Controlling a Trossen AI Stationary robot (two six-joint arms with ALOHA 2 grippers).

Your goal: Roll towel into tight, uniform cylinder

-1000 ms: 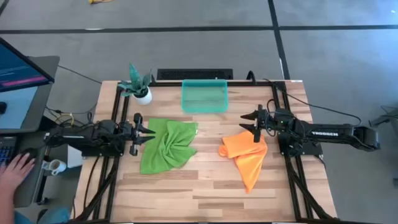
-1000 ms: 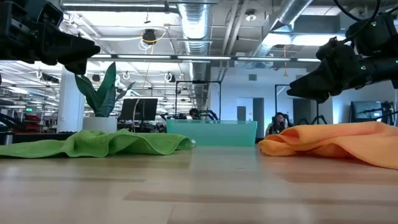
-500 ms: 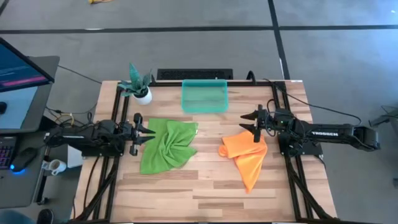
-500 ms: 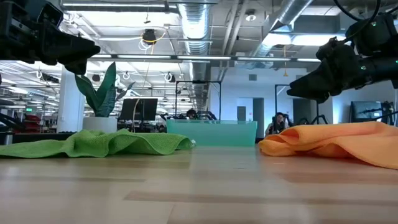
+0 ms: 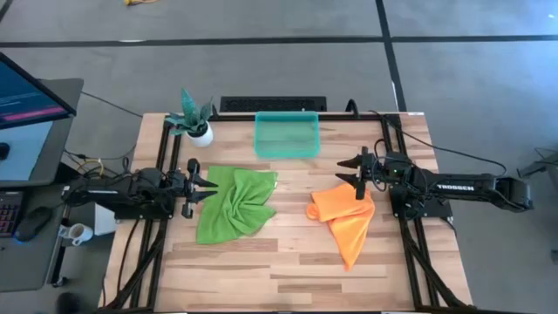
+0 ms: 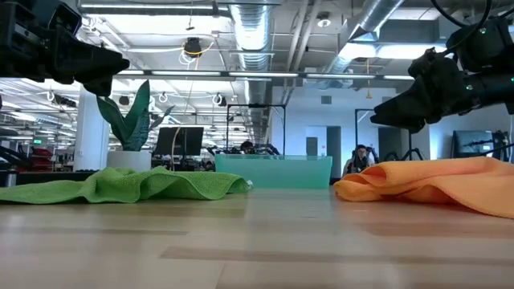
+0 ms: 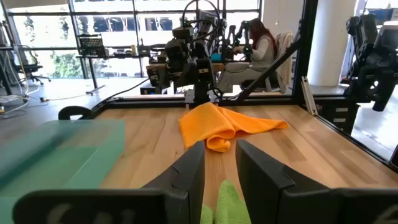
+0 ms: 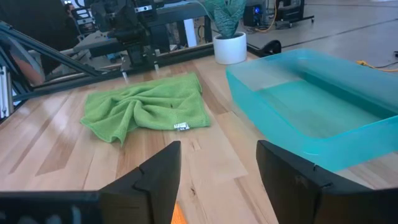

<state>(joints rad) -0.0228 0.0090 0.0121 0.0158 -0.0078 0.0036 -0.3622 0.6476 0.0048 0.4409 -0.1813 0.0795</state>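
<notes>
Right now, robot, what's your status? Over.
Left hand part open above green towel edge, empty. Right hand open over orange towel. Both towels unrolled. Nothing in the way.

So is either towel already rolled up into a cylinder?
No: the high view shows the green towel and the orange towel both lying loose and crumpled.

Two dark, near-black arms built of chunky jointed segments, the left arm (image 5: 131,194) at the left of the high view and the right arm (image 5: 453,187) at the right, the latter lettered in white along its long link. Thin black cables trailing from both bases at the frame's left and right edges. Matte black, flat, blunt-tipped fingers (image 7: 186,177) at the bottom of each wrist view, set on a broad dark crossbar.
</notes>
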